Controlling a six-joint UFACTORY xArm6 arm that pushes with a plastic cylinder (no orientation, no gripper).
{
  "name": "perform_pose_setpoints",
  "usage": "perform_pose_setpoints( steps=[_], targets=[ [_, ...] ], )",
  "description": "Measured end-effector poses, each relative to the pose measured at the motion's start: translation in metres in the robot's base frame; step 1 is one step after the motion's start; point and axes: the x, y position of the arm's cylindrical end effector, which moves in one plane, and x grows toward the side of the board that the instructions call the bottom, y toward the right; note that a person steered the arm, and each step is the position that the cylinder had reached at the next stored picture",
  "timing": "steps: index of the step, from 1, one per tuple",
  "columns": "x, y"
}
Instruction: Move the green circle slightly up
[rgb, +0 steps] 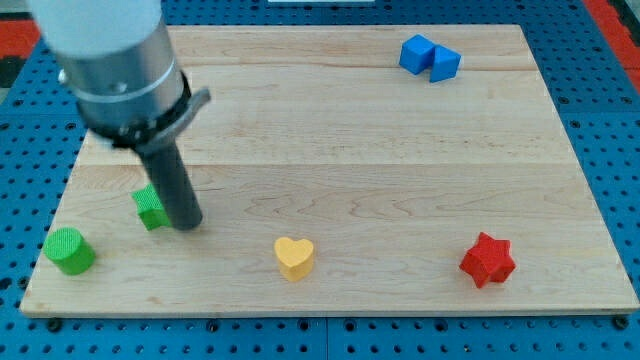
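A wooden board is seen, with a dark rod descending at the view's left. No fingers are fitted; nothing is held. My tip is set just right of a green block, probably touching it. The green circle lies near the bottom-left corner, apart from my tip.

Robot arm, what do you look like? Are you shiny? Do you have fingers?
No fingers! My arm is a fat round tube, pale grey on top with a darker grey metal band and a small black bracket sticking out. Below hangs a straight dark rod. My tip is its plain blunt end, beside the green block. It looks blurry here, and I see no cables or markings.
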Motion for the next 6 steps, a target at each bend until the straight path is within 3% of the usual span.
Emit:
perform_pose_setpoints(
  steps=[1, 2, 4, 6],
  targets=[
    [0.057, -0.048],
    [0.071, -0.109],
    [0.009, -0.121],
    [0.001, -0.16]
  ],
)
